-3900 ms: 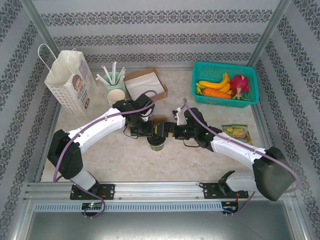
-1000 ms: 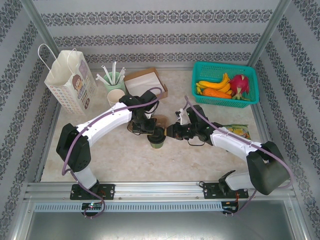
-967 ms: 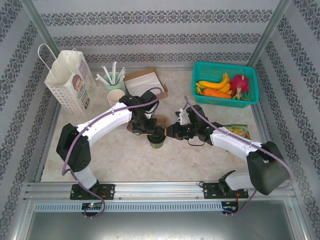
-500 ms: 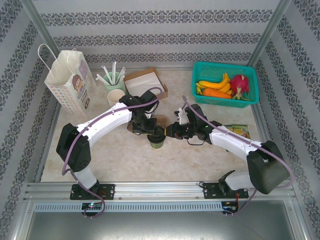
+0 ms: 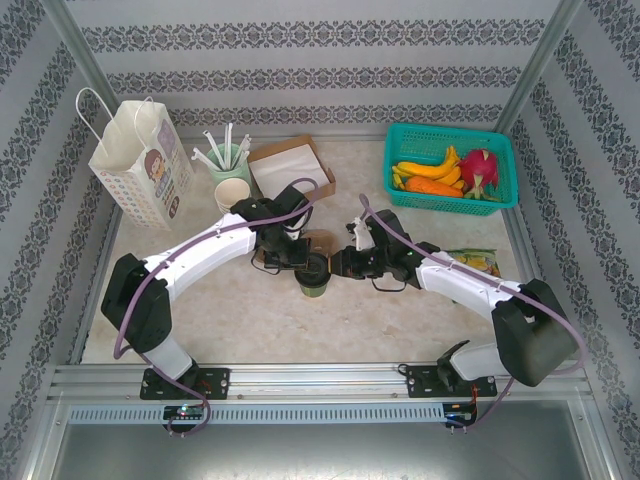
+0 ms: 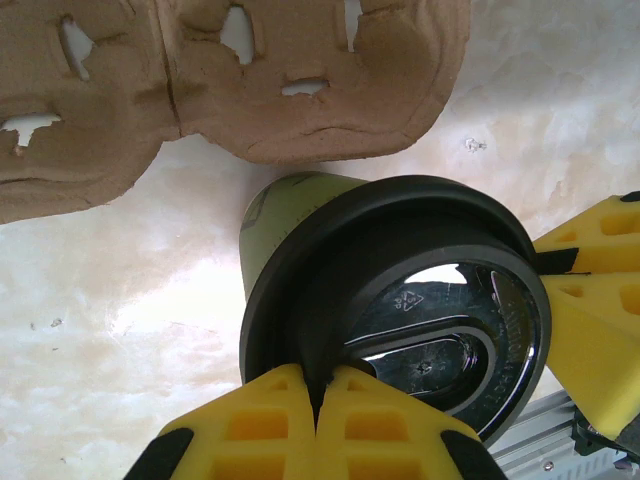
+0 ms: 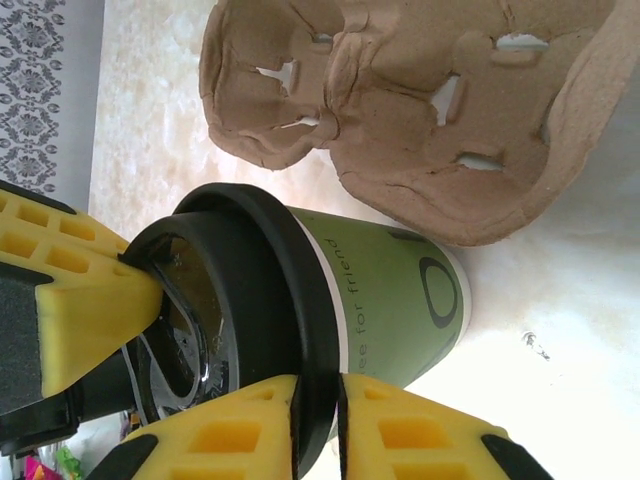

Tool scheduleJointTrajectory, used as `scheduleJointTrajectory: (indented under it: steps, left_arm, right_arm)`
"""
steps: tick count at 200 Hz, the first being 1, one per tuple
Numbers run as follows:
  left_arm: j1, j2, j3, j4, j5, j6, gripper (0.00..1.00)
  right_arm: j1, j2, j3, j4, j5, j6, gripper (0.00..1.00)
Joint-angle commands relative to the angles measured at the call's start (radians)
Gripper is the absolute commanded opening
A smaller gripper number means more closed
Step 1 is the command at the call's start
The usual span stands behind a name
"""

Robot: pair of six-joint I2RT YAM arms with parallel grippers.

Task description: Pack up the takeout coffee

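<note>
The takeout coffee is near the middle of the counter, between the two grippers. It is upright with its long axis vertical: the black lid faces up and the olive-green side tapers down toward the base. I cannot tell whether the base rests on the counter or sits just clear of it.

In the top view the left gripper meets the cup from about 10 o'clock. Its yellow fingers are pressed together on the lid's top. The oval recess in the lid lies on this gripper's side.

The right gripper reaches in from 3 o'clock, and its fingers are clamped on the lid's rim, with the black edge filling the narrow gap between them.

In the left wrist view the left gripper sits at the lid's 6 o'clock and the right gripper at 3 o'clock. In the right wrist view the cup appears sideways, with the lid toward 9 o'clock, the base toward 3 o'clock and printed lettering along the green side.

A brown pulp cup carrier lies just beside the cup at its 12 o'clock in the top view. I cannot tell whether it touches the cup.
</note>
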Motion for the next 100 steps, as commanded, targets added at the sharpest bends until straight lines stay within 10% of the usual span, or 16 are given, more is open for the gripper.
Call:
scheduleJointTrajectory:
  steps: [1, 100]
  left_arm:
    - [-0.006, 0.118, -0.102, -0.100, -0.039, 0.003, 0.00]
    - [-0.017, 0.104, 0.237, -0.229, -0.163, 0.112, 0.00]
  right_arm:
    - [0.010, 0.076, -0.077, -0.208, 0.159, -0.013, 0.23]
    - [-0.070, 0.004, 0.133, -0.089, -0.096, 0.091, 0.35]
